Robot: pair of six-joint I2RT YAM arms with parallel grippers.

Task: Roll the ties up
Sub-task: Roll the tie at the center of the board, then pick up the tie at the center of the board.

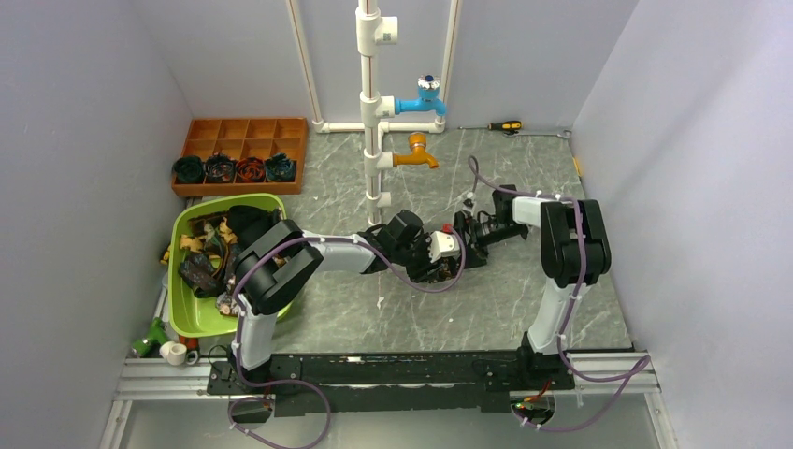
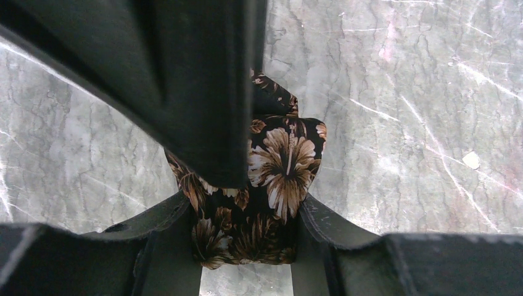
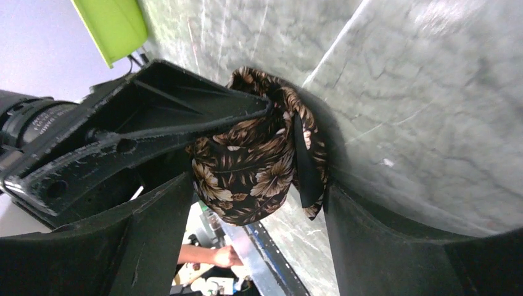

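**Item:** tie [image 2: 271, 185], brown floral on black, part-coiled. It sits at the centre of the top view, over the desk [image 1: 524, 178].

**Left jaws:** clamped on the coil's two sides.

**Right jaws:** apart, one either side of the coil, gripping nothing.

**Risks for you:**
- With only one grip on the tie, the loose flap at the coil's right in the right wrist view may unwind.
- The two sets of jaws are crowded together, so a careless move could knock the coil free.

**Hidden from you:**
- The coil's inner turns.
- Whether the coil touches the desk.
- In the top view, the arms cover nearly all of the tie.
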